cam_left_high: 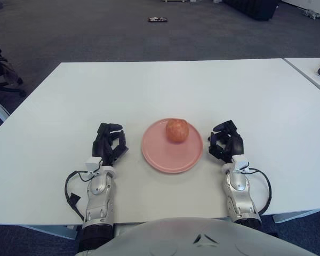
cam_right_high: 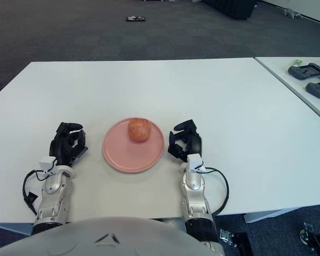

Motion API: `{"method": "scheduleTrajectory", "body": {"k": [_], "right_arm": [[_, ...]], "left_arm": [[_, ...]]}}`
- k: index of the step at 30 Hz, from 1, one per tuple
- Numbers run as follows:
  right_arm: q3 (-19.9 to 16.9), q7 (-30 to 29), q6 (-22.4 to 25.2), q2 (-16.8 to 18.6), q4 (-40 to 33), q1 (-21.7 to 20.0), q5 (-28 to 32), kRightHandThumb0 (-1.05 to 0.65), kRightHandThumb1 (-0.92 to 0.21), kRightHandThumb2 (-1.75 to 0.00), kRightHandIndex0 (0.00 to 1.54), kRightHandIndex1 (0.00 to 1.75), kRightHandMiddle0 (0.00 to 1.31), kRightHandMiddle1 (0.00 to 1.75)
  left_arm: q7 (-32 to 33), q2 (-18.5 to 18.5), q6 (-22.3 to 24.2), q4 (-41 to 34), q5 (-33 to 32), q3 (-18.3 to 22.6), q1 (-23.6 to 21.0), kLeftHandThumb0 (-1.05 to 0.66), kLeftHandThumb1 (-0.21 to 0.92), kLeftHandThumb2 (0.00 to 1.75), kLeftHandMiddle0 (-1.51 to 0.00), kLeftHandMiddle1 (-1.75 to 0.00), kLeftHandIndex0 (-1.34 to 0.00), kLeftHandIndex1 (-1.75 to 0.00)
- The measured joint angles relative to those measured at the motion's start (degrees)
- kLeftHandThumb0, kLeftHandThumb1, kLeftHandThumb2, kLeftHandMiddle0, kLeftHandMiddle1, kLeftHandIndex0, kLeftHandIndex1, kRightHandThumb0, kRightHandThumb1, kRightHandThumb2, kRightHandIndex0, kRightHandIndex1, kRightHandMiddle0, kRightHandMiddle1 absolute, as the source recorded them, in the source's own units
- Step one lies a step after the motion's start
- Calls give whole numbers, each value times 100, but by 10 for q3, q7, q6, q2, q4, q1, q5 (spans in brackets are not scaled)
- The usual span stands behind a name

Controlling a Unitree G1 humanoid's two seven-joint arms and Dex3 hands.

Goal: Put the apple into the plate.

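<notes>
Dark grey carpet (cam_left_high: 96, 37) fills the room behind a broad white table (cam_left_high: 165, 85), and a second white table (cam_right_high: 293, 85) stands just beside it on the robot's right, carrying a couple of dark handheld devices (cam_right_high: 308, 70) near its edge. Far off on the carpet lies a small dark object (cam_left_high: 157, 20) too small to identify. Near the front edge of the main table sits a pink plate (cam_left_high: 162, 157), round and shallow, and the apple (cam_left_high: 177, 130) rests inside it, on the far part of the dish close to the rim, its skin reddish with paler speckling. The left hand (cam_left_high: 109, 144) shows on the table side just to the left of the plate, apart from it, its dark fingers curled inward and gripping nothing. The right hand (cam_left_high: 227, 142) shows just to the right of the plate, very near its rim, though contact cannot be confirmed; its fingers are likewise curled in and hold nothing. Both silver forearms reach back toward the robot's grey torso (cam_left_high: 202, 237) at the bottom of the view, with black cables looping beside each wrist.
</notes>
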Motion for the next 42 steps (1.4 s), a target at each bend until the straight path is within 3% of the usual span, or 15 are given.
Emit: {"method": "scheduleTrajectory", "body": {"k": [8,17,42], "right_arm": [[4,25,69,-2,-42,9,9,-36,-78,-72,59,132,27,175],[10,31,118,-4,-70,11,9,-36,-77,-74,56,134,28,175],[13,34,141,-2,-90,17,19,-38,-70,-84,58,134,32,175]], "left_arm": [[0,0,3,-2,-2,0,2,-38,68,86,-79,-175,-34,-175],[0,1,2,-4,1,-2,4,-38,68,86,-80,-175,-34,-175],[3,-4,15,-25,3,-6,17,-38,71,83,-80,-175,-32,-175]]}}
